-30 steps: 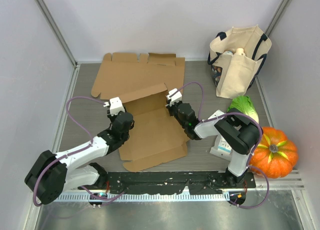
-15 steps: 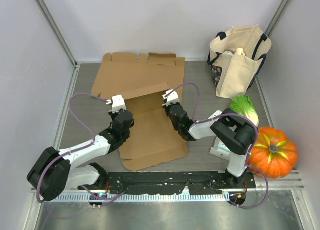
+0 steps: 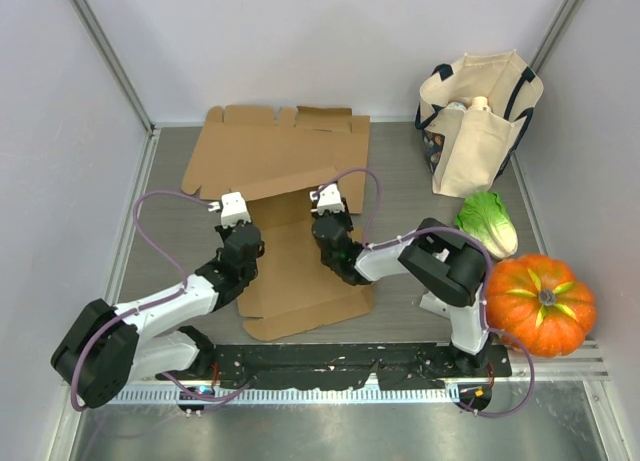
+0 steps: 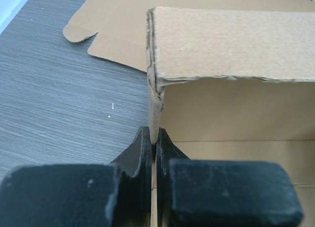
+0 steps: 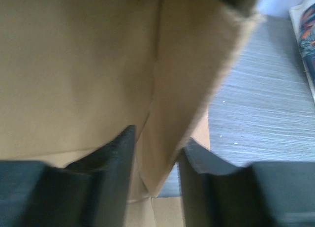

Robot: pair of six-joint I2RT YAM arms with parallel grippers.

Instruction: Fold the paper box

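Far left of the paper box (image 3: 280, 156), the left gripper (image 4: 153, 137) has its jaws pinched tight on the box's left side wall, right at the lower edge, and that wall stands upright with a raised panel meeting it at the corner above. The box itself lies mostly flat in the middle of the grey table (image 3: 170, 231), its far flaps spread toward the back wall and its near panel reaching toward the arm bases. Over on the box's right side, the right gripper (image 5: 155, 155) sits astride a lifted flap with its jaws parted, one finger on each face; the view is very close and blurred, so it's hard to say whether either pad actually touches the card. Right of the box, well apart from it, a cream tote bag (image 3: 475, 121) stands in the far corner, a green cabbage (image 3: 487, 221) lies nearer, and an orange pumpkin (image 3: 538, 303) sits nearest the front edge.
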